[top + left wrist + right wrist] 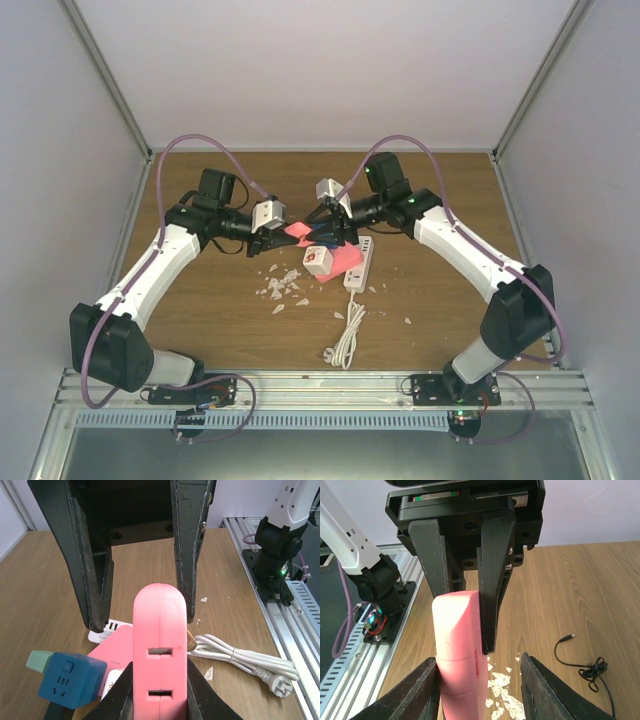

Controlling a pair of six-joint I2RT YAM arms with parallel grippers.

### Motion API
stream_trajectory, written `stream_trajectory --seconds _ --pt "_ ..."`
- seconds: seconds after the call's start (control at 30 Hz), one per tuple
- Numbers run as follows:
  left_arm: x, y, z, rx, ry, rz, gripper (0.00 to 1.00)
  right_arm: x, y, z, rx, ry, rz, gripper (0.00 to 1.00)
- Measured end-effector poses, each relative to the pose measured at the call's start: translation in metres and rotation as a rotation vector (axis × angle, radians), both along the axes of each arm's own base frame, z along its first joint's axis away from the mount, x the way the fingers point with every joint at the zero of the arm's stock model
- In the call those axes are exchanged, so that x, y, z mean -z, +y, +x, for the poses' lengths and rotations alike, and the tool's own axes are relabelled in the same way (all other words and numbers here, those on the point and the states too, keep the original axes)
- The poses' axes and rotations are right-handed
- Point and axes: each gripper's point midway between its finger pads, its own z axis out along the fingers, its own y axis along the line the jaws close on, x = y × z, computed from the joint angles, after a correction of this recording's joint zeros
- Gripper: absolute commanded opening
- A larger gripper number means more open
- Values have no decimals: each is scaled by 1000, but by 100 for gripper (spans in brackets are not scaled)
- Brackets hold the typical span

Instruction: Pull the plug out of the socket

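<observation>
A pink plug-and-socket piece (298, 232) is held in the air between both arms, above the table's middle. It has two slots on one face (160, 652) and a seam across its body (457, 655). My left gripper (160, 664) is shut on it, one finger pressed on each side. My right gripper (479, 658) is open. Its jaws straddle the piece's other end: the piece lies against one finger (422, 690), with a gap to the other finger (545, 690). In the top view the left gripper (283, 236) and right gripper (318, 232) meet tip to tip.
Below lie a flat pink block (345, 262) carrying a white plug (318, 260), a blue cube socket (72, 679), a white power strip (359, 265) with its coiled white cable (348, 340), white flakes (282, 285) and a thin black cable (585, 667).
</observation>
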Motion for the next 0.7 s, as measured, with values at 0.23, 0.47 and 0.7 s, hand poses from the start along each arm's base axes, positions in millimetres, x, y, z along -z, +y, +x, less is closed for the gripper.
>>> stream_trajectory --seconds 0.23,0.47,0.7 --pt "-2 -1 2 -9 5 -8 2 9 0 1 18 1 -23 37" --pt "2 -1 9 -20 11 -7 3 12 0 4 41 7 -42 23" --pt "4 -1 11 -34 40 -5 9 14 0 3 39 2 -47 7"
